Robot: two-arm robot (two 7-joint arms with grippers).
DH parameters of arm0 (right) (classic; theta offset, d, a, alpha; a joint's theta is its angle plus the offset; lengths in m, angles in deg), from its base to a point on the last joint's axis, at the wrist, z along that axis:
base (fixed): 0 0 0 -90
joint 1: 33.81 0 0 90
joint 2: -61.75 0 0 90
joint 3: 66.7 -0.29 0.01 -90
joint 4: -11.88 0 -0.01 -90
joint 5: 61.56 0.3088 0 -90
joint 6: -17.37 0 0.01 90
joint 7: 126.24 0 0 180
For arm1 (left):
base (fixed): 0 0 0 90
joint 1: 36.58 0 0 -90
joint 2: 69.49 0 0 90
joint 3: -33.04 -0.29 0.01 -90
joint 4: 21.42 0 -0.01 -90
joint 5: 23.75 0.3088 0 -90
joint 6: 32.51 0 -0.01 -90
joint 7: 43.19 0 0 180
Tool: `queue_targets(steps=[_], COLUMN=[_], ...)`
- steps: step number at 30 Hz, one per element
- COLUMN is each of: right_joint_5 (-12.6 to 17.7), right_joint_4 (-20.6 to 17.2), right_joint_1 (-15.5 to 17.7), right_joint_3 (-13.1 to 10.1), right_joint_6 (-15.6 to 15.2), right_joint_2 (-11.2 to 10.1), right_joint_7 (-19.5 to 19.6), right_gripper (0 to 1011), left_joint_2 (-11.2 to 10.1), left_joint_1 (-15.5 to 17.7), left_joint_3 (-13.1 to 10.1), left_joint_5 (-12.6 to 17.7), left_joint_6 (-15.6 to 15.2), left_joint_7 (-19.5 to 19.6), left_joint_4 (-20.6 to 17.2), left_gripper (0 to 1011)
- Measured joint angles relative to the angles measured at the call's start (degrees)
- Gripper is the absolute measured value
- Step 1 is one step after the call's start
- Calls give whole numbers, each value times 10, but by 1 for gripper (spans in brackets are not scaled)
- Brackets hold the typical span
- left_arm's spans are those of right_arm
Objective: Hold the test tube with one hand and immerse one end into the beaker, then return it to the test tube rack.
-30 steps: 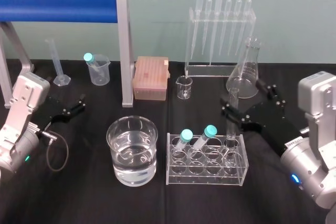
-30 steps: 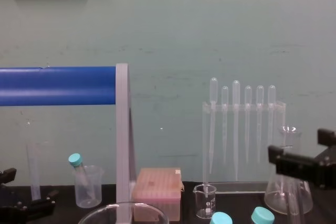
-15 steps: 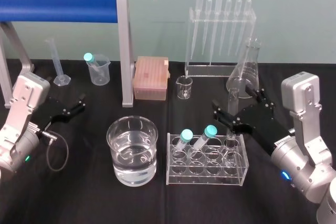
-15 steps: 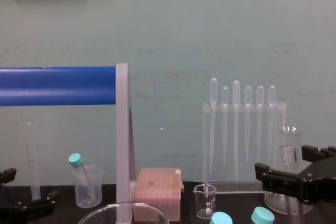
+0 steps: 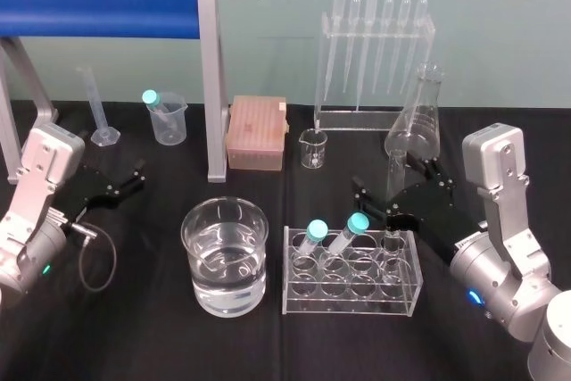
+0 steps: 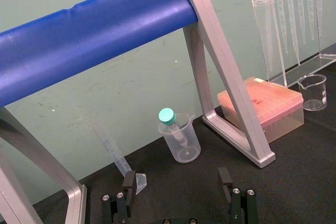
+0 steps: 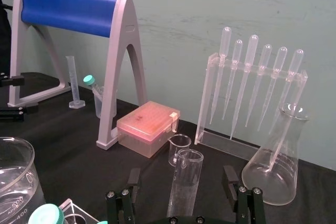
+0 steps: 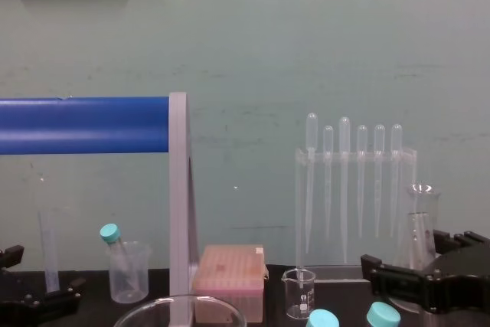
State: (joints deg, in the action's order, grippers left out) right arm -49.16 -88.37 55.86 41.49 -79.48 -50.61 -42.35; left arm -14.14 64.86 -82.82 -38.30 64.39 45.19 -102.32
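- Test tube [image 5: 396, 169] stands upright in the rightmost hole of the back row of the clear rack [image 5: 350, 297], to the right of two teal-capped tubes [image 5: 355, 223].
- Right gripper [image 7: 182, 176] straddles the tube's upper part. Its fingers [image 7: 230, 179] are spread wide with a gap on each side of the glass, so it grips nothing.
- Beaker [image 5: 225, 247], partly filled with clear liquid, sits on the black table [image 5: 134, 336] just left of the rack. In the right wrist view a printed "400" shows low on its wall, and the other print is too small to read.
- Left gripper [image 6: 177, 177] rests at the table's left side, fingers apart and empty.
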Motion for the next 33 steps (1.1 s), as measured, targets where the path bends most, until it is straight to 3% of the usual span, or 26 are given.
queue_targets(steps=[22,29,33], right_joint_5=[-1,-1,-1], right_joint_4=[-2,-2,-2], right_joint_1=[5,5,5], right_joint_3=[-6,-6,-6], right_joint_6=[1,1,1], right_joint_2=[6,5,5], right_joint_7=[-2,-2,-2], right_gripper=[1000,874,735], left_joint_2=[0,0,0], left_joint_1=[0,0,0], left_joint_3=[0,0,0], left_joint_5=[0,0,0], left_joint_6=[0,0,0], left_joint_7=[0,0,0], left_joint_4=[0,0,0], left_gripper=[1000,1000,1000])
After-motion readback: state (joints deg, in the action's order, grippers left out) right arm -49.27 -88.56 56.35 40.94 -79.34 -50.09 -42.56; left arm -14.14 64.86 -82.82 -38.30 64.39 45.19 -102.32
